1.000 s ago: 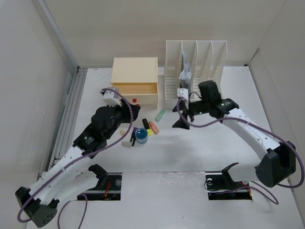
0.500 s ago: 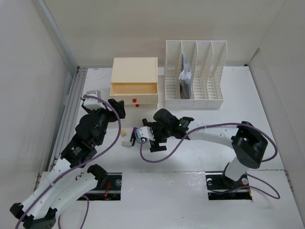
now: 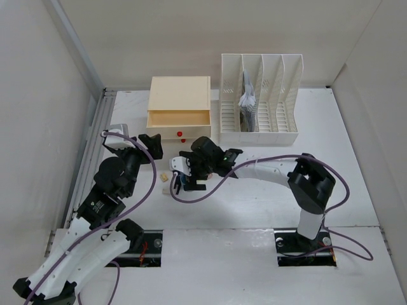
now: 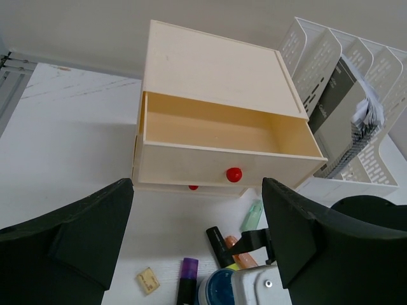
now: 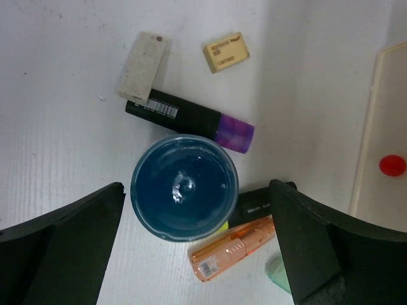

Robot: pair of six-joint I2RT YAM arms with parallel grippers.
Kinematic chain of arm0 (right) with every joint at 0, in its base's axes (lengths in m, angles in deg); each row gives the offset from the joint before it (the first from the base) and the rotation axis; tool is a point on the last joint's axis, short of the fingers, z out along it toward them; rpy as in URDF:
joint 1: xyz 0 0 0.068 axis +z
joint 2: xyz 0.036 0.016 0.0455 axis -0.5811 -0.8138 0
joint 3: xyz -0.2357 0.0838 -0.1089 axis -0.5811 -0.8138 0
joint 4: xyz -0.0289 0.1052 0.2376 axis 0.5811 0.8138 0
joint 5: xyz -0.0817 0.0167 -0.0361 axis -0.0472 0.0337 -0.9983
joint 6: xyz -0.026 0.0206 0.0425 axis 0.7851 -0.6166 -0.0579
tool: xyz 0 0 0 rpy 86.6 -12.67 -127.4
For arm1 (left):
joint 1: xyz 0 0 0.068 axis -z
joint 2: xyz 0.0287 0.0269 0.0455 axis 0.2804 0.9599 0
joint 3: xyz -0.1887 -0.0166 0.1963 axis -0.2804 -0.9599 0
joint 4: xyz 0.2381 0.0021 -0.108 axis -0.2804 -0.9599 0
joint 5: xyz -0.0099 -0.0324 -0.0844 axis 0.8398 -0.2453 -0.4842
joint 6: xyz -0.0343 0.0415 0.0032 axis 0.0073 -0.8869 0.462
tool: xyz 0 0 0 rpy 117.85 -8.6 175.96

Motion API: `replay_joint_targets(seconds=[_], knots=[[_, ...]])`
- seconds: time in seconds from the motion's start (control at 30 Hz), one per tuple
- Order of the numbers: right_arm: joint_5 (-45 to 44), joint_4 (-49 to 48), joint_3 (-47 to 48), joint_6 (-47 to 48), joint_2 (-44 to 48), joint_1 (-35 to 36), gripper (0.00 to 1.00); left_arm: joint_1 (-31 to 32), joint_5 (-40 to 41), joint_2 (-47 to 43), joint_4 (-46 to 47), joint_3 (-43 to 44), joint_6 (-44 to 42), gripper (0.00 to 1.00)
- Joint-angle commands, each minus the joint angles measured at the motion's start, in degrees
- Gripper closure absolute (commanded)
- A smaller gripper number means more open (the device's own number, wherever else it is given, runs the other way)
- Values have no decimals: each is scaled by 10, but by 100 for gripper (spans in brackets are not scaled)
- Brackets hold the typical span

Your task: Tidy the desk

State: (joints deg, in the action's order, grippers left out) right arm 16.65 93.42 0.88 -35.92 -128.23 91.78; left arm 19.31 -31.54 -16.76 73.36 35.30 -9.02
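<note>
We see the desk [image 3: 331,133] filling the floor between pale walls, with its grooved rail [image 3: 94,149] along the left edge. The right gripper [image 5: 196,190] reaches left across the middle and hangs over a round blue tub [image 5: 183,187], its jaws spread wide on either side of the tub and gripping nothing. Just beside the tub lie a black marker with a purple cap [image 5: 184,117], an orange highlighter [image 5: 232,248], a cream eraser [image 5: 226,51] and a white block [image 5: 142,67]. The left gripper [image 4: 194,210] is also wide open and empty, facing the cream drawer box [image 4: 210,63], whose top drawer is pulled out. A white file rack [image 3: 261,92] stands to the right of the box.
</note>
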Motion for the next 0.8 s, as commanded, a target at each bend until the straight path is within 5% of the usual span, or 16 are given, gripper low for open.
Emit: replay_joint_targets(seconds=[0.0,0.4,0.53,0.77], knots=[[39,15,36,-14,-22,1,0,-1,-7,-8,23,-4,-8,20],[44,15,49,-30,-59,1,5,-1,-7,-13,23,-4,-8,19],[44,10,49,-37,-59,1,19,-1,-7,-13,23,-4,-8,19],[49,34,49,-37,-44,1,65,-1,-7,-13,23,-4,-8,19]])
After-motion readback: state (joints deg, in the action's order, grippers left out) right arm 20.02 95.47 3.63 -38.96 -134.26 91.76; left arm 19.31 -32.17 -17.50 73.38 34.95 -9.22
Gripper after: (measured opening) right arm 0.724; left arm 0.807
